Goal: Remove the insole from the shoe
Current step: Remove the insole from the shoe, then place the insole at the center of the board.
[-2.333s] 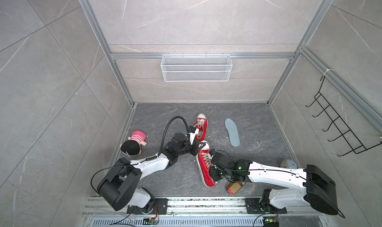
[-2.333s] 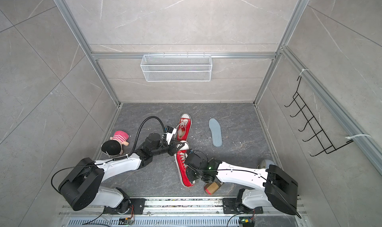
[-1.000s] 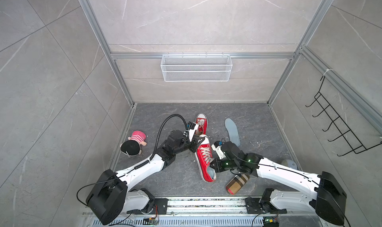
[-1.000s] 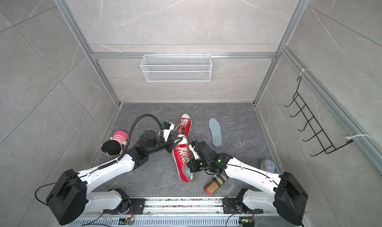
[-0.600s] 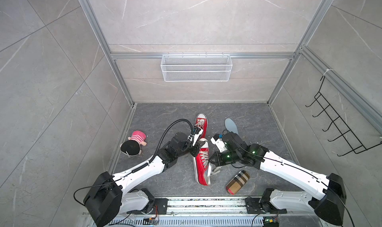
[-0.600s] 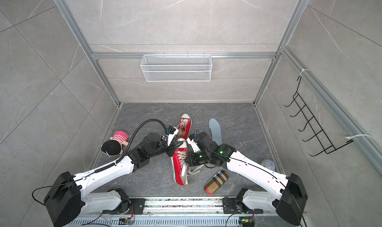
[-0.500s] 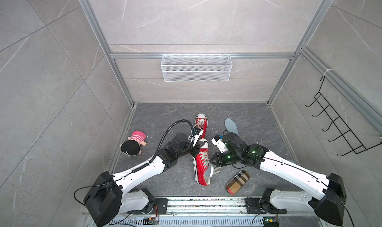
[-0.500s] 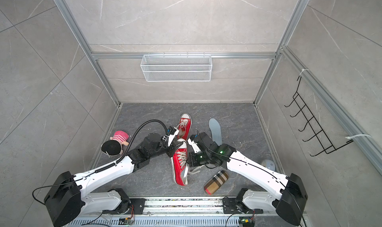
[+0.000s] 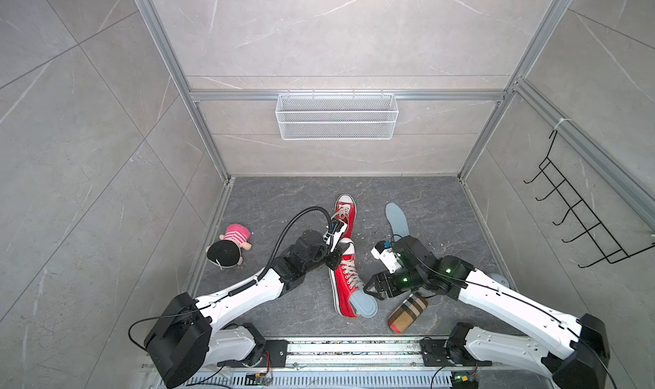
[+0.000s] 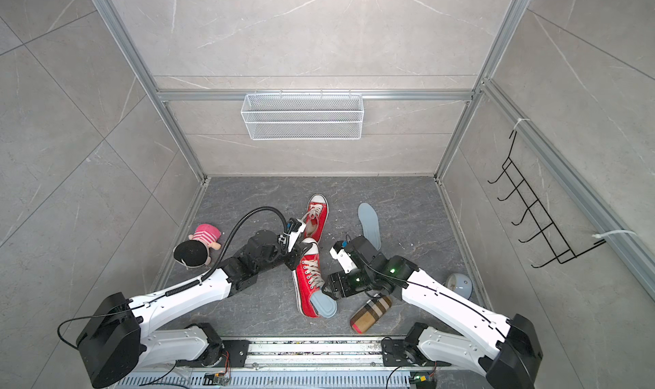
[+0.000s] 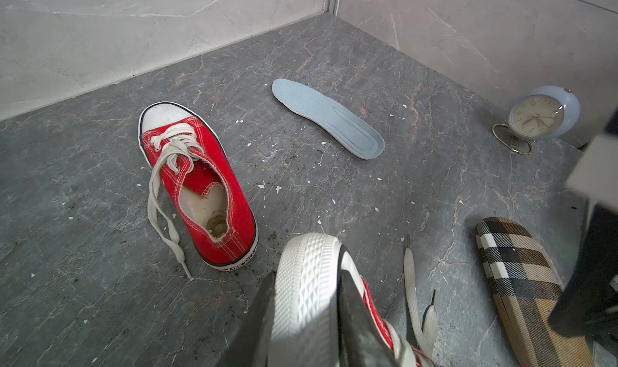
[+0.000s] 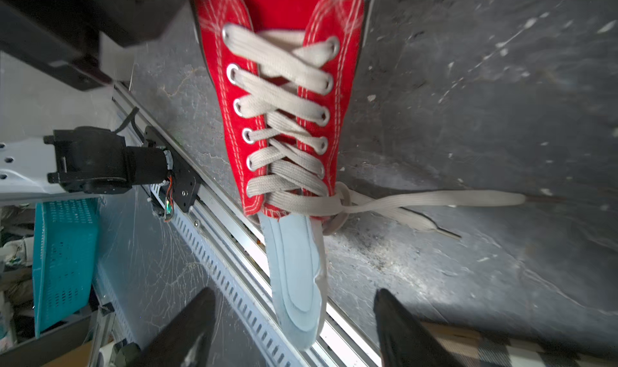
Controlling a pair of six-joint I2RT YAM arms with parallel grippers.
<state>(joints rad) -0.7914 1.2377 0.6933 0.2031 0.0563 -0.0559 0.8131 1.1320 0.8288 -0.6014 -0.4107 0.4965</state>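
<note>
My left gripper (image 9: 336,254) (image 10: 297,254) (image 11: 307,276) is shut on the white rubber toe of a red lace-up shoe (image 9: 345,281) (image 10: 307,281) (image 11: 301,315) (image 12: 287,97). The shoe's heel points toward the front rail. A pale blue insole (image 9: 363,304) (image 10: 323,305) (image 12: 294,275) sticks well out of the heel opening. My right gripper (image 9: 370,291) (image 10: 328,291) (image 12: 293,293) stands open at the insole's free end, one finger on each side and neither touching it.
A second red shoe (image 9: 345,213) (image 11: 200,188) and a loose blue insole (image 9: 397,219) (image 11: 327,117) lie farther back. A plaid case (image 9: 407,312) (image 11: 521,288) lies under my right arm. A doll (image 9: 230,245) is at the left and a clock (image 10: 459,284) (image 11: 541,112) at the right wall.
My right gripper was shut a second ago and has opened, letting go of the insole, which now hangs out of the heel. The left gripper has kept its grip on the toe.
</note>
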